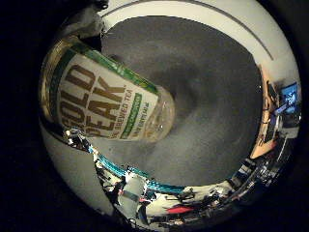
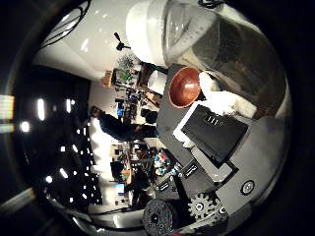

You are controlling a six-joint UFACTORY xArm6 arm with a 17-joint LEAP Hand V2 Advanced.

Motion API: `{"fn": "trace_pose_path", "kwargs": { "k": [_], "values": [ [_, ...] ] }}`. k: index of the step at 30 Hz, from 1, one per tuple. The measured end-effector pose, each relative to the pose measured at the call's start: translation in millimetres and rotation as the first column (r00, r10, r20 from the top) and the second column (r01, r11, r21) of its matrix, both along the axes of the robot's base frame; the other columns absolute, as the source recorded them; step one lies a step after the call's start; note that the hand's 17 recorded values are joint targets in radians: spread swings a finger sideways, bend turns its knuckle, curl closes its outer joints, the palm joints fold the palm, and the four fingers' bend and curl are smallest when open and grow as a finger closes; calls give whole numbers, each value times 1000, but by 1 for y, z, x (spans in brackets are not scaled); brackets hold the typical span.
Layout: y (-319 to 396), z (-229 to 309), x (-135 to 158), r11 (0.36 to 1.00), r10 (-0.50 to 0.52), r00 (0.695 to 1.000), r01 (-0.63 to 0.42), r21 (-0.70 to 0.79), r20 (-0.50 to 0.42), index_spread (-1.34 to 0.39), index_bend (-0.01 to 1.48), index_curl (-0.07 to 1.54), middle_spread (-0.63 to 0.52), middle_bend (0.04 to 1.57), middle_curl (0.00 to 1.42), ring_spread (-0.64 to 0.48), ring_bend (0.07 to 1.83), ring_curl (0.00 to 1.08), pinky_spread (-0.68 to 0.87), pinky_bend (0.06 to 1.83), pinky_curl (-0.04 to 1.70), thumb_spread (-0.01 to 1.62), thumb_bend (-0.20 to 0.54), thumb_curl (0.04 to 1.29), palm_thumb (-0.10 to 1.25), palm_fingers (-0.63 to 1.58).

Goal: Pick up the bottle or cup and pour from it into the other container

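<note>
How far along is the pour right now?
Pickup looks done: the bottle fills the little finger side view, close to the palm, lifted and tilted above the grey table. In hand: carrying it toward the brown bowl, seen in the thumb side view beyond the hand. Left: no liquid is visibly flowing yet, so the pour itself remains.

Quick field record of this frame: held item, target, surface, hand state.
held item: labelled bottle, close to the palm, tilted
cap end: white cap
target: reddish-brown bowl, on the grey table, contents not visible
hand: fingers beside the bottle; grasp itself not clearly visible
pouring: none visible
</note>
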State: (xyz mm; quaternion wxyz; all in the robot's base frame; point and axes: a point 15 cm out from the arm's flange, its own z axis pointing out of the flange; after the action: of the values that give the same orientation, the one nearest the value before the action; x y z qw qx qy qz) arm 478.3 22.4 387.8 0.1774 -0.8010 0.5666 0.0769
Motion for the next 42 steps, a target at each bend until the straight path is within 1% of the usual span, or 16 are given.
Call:
{"fn": "trace_pose_path", "kwargs": {
  "k": [5,10,15,20,25,31,36,42],
  "values": [
    [38,22,0,983,42,999,-39,-181,14,-171,1195,797,-90,1376,742,-172,1459,672,-225,1202,967,192,-20,945,1105,1121],
    [70,29,-8,929,100,995,-99,-357,-16,-171,1191,795,-90,1377,744,-172,1460,677,-232,1169,1002,183,-21,941,1097,1126],
    [95,22,-13,835,160,985,-166,-525,-58,-172,1190,795,-90,1375,747,-173,1457,680,-239,1150,1031,174,-21,937,1094,1128],
    [113,17,-16,741,200,977,-203,-640,-78,-172,1186,794,-90,1369,746,-172,1453,682,-245,1139,1046,167,-20,933,1094,1133],
    [118,6,-14,620,223,969,-228,-751,-110,-171,1187,793,-90,1362,745,-172,1443,680,-256,1134,1054,167,-19,933,1094,1141],
    [121,-1,-9,480,220,968,-216,-851,-121,-169,1187,787,-89,1359,741,-170,1441,675,-260,1125,1051,155,-22,929,1087,1147],
    [126,-7,1,380,202,975,-164,-911,-91,-168,1188,784,-89,1363,743,-170,1442,674,-260,1122,1046,150,-23,925,1084,1148],
    [148,-23,4,314,205,977,-123,-941,-59,-168,1188,782,-88,1366,742,-170,1441,673,-259,1122,1044,156,-21,920,1079,1150]
  ]
}}
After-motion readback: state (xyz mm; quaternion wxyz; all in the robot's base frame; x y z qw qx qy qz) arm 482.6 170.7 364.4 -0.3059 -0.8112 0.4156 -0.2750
